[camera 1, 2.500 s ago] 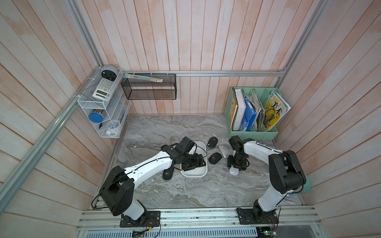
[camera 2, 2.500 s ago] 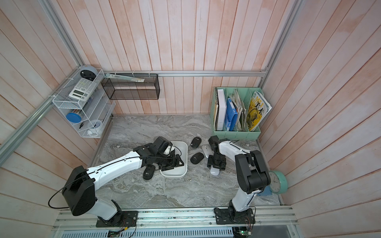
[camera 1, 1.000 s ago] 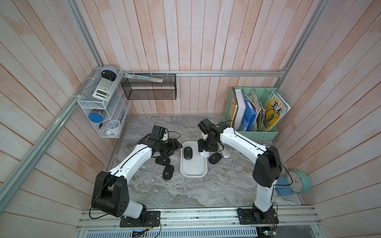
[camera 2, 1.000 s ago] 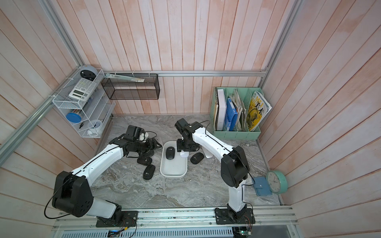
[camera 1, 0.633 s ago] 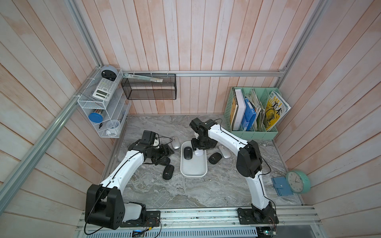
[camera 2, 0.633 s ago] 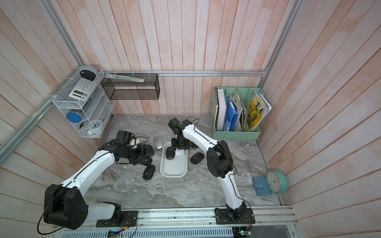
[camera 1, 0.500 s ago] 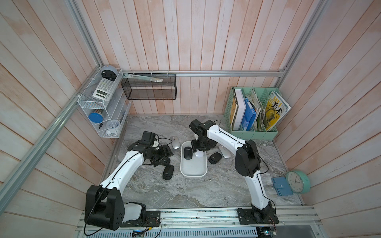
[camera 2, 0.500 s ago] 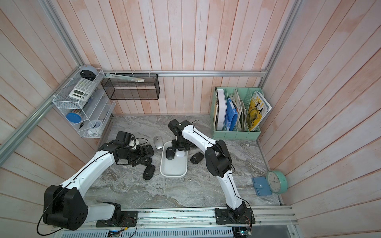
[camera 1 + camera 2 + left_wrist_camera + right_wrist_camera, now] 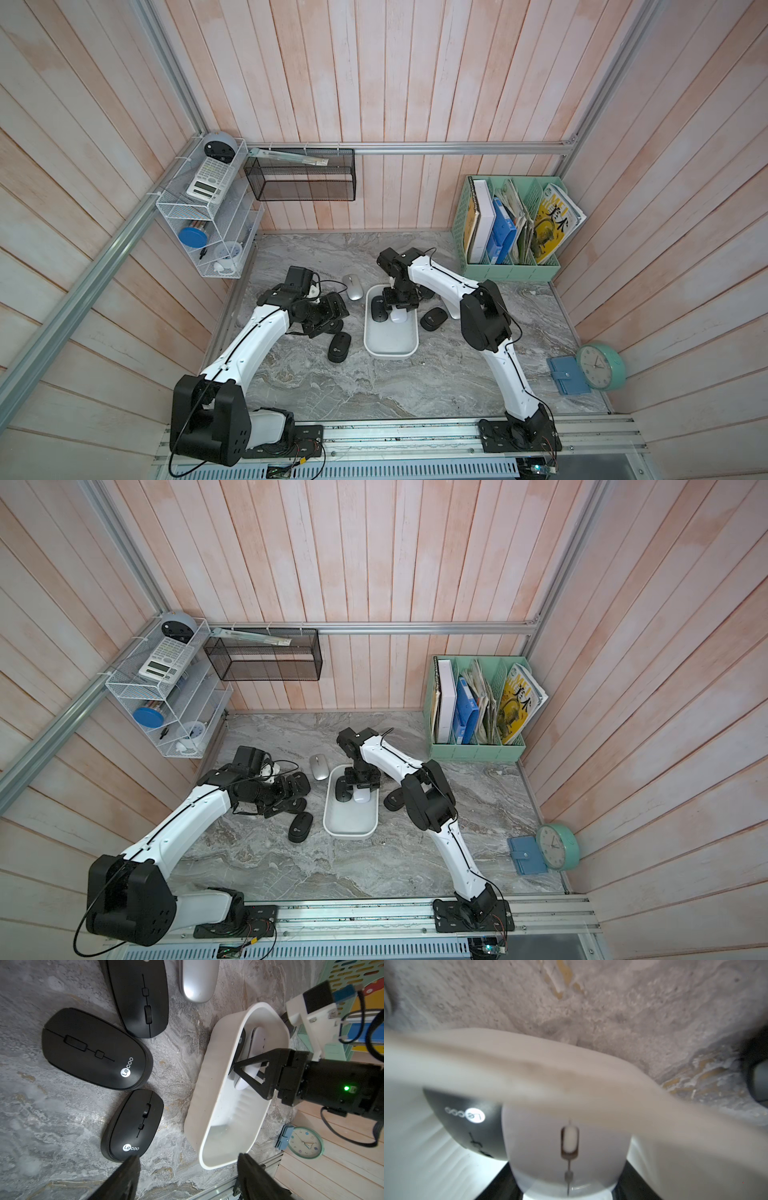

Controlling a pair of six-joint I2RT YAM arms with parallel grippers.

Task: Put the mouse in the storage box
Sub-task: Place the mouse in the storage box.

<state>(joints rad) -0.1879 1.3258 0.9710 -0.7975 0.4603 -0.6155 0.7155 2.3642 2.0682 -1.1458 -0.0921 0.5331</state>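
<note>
Right wrist view: showed right gripper (image 9: pixel 568 1192) clamped on the flanks of white mouse (image 9: pixel 568 1147), down inside storage box (image 9: pixel 529 1068), just beside black mouse (image 9: pixel 471 1126). Placed both mice, in both top views, at the box's upper end near frame centre. Found left gripper (image 9: pixel 332 320) left of the box in the frame, jaws apart, holding nothing, over loose black mice (image 9: pixel 95 1049) on the marble table (image 9: pixel 374 395).

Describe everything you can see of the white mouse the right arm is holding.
The glossy white plastic computer mouse has a pale scroll wheel in a dark slot and a thin centre seam. The right pincer is shut on its sides, holding it inside the shallow white plastic tub, beside a black Lecoo mouse; tub-floor contact unclear.
</note>
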